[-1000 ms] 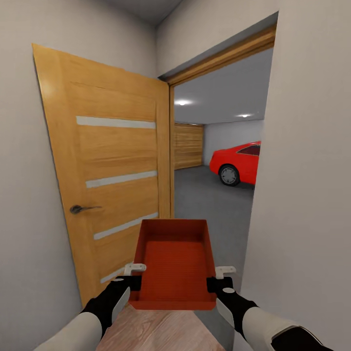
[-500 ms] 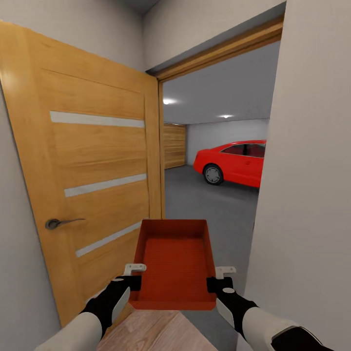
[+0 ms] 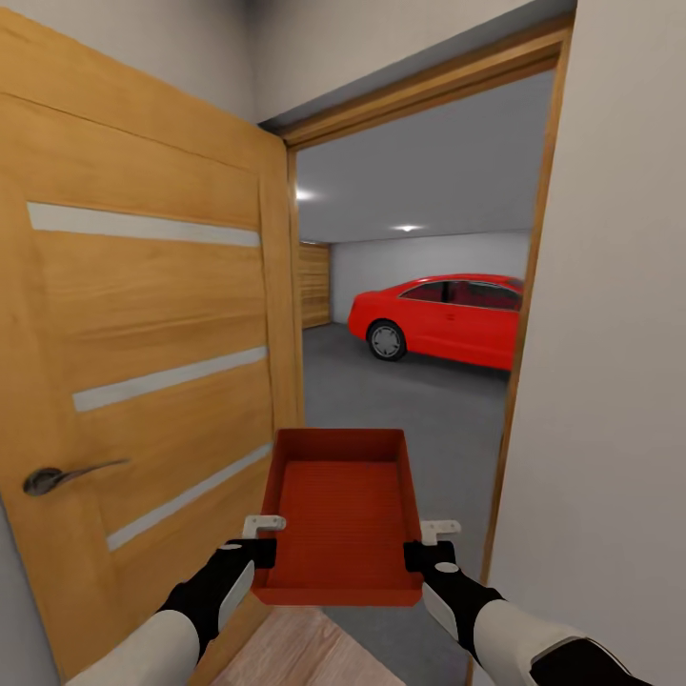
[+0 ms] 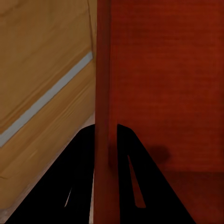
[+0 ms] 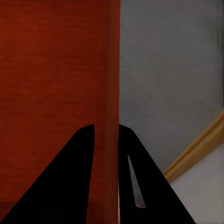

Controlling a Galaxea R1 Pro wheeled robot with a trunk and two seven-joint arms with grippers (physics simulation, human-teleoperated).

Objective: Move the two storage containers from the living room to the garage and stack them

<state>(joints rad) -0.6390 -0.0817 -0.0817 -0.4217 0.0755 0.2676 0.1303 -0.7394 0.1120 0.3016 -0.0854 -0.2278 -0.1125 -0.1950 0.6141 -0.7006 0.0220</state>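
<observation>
Arms are being held forward at matching height, and one storage container (image 3: 341, 519) is being carried level between them before the open wooden door (image 3: 143, 381) and the garage (image 3: 419, 314). Its left wall is being pinched by the left gripper (image 3: 255, 551), its right wall by the right gripper (image 3: 427, 553), jaws pressed on either face. A red car (image 3: 443, 319) is being shown beyond.

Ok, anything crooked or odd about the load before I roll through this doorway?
Nothing stands out. The storage container sits level and empty, the left gripper and right gripper each with jaws clamped on a side wall. The wooden door stands open, and the garage floor lies ahead.
</observation>
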